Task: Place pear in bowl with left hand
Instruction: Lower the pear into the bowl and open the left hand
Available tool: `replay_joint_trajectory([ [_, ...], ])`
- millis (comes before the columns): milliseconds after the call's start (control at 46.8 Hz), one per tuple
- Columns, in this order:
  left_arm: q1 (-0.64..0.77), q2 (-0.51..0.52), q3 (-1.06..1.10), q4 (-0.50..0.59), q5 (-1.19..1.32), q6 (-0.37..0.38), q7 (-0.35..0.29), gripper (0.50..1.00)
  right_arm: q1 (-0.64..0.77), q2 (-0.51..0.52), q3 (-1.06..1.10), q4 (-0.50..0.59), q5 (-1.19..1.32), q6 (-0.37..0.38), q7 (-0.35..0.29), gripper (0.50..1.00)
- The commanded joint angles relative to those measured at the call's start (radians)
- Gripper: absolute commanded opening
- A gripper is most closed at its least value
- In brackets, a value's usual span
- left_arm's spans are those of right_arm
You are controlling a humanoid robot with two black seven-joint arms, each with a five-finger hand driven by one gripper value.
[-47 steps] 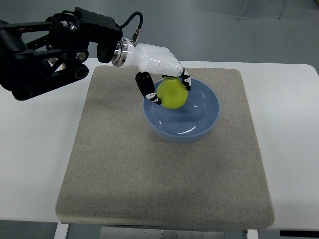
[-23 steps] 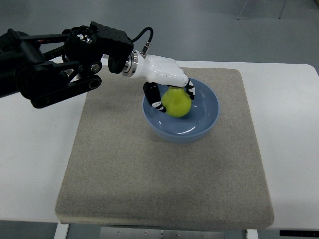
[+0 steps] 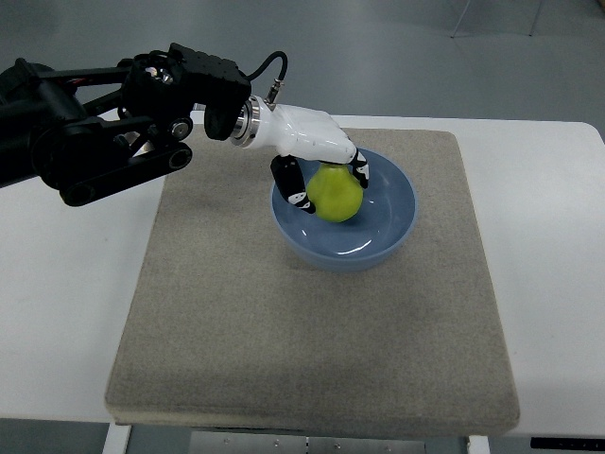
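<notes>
A yellow-green pear point(image 3: 336, 194) is inside the light blue bowl point(image 3: 388, 235), which stands on the grey mat at the upper middle. My left hand point(image 3: 326, 184), white with black finger joints, reaches in from the upper left and is shut on the pear, thumb on its left side and fingers over its top right. I cannot tell whether the pear touches the bowl's floor. The right arm does not show.
The grey felt mat point(image 3: 284, 331) covers most of the white table point(image 3: 66, 303). The black left arm point(image 3: 104, 113) lies over the table's upper left. Grey floor shows beyond the table's far edge.
The hand carried the pear a little rightward and lower into the bowl over the first half second. Since then it has stayed nearly still.
</notes>
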Motion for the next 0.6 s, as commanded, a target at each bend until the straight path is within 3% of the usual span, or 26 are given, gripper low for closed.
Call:
replay_joint_trajectory([
  [0,0.001,0.0,0.0,0.0,0.0,-0.001,0.0,0.677,0.0,0.0,0.0,0.0,0.0,0.0,0.0,0.924],
  [64,0.003,0.0,-0.001,-0.001,-0.002,-0.001,0.0,0.737,0.0,0.0,0.0,0.0,0.0,0.0,0.0,0.926],
  [128,0.003,0.0,-0.001,-0.001,-0.002,-0.001,0.0,0.754,0.0,0.0,0.0,0.0,0.0,0.0,0.0,0.924],
  [299,0.001,0.0,-0.001,-0.003,-0.002,-0.001,-0.002,0.878,0.0,0.0,0.0,0.0,0.0,0.0,0.0,0.924],
  [363,0.0,0.0,-0.001,-0.005,-0.002,-0.001,-0.002,0.97,0.0,0.0,0.0,0.0,0.0,0.0,0.0,0.924],
  [577,-0.011,0.002,-0.001,-0.005,-0.017,-0.009,-0.002,0.988,0.0,0.0,0.0,0.0,0.0,0.0,0.0,0.924],
])
